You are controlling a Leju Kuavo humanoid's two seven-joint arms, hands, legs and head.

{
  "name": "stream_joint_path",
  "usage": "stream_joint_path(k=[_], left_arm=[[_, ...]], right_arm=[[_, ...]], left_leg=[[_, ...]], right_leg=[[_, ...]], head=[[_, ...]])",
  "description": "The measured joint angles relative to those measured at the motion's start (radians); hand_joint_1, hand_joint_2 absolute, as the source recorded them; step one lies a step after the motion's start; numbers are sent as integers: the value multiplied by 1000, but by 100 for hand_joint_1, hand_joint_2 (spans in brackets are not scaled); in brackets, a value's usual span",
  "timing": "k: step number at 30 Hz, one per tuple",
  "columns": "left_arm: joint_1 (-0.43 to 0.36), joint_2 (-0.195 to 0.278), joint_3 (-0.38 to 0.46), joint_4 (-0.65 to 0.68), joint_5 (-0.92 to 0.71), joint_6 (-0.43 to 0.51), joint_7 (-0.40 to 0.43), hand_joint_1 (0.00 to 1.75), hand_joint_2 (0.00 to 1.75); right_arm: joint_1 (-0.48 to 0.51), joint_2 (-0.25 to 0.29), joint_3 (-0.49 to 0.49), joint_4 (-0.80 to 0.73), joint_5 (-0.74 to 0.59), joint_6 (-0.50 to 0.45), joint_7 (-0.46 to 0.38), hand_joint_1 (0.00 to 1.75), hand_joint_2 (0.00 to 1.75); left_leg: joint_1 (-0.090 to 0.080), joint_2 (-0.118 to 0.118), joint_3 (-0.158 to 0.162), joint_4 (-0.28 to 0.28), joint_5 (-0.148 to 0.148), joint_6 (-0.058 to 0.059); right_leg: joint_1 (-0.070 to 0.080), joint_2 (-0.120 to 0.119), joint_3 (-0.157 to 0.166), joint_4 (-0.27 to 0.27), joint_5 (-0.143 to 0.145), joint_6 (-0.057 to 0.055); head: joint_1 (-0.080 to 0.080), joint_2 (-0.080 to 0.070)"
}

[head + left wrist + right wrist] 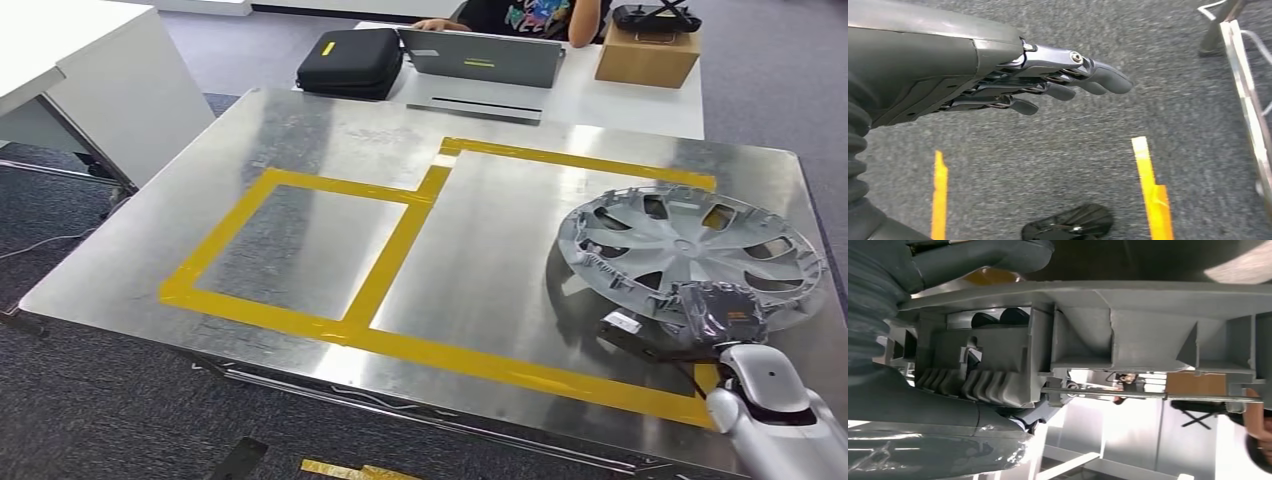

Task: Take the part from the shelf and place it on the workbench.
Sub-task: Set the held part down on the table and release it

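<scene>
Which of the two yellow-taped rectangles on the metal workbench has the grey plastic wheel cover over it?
The larger right-hand rectangle: the grey plastic wheel cover sits over its far right corner, gripped by the right hand. The smaller left-hand rectangle encloses only bare metal.

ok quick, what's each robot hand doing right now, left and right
Left robot hand: open, holding nothing, fingers stretched out over the carpet.
Right robot hand: holding the near rim of the hubcap over the workbench.
</scene>
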Motion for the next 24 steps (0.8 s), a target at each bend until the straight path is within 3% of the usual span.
stream_joint_path(k=[13, 24], left_arm=[[-12, -5, -34, 0, -13, 26, 62, 0, 175], [-14, -4, -49, 0, -8, 35, 63, 0, 175]], right_arm=[[-148, 59, 358, 62, 39, 10, 5, 175, 175], [-150, 64, 435, 14, -24, -15, 12, 175, 175]], left_leg=[[0, 2, 3, 0, 2, 0], [0, 2, 2, 0, 1, 1]], right_leg=[[0, 1, 0, 0, 2, 0], [0, 0, 0, -1, 2, 0]], head=[[0, 0], [0, 0]])
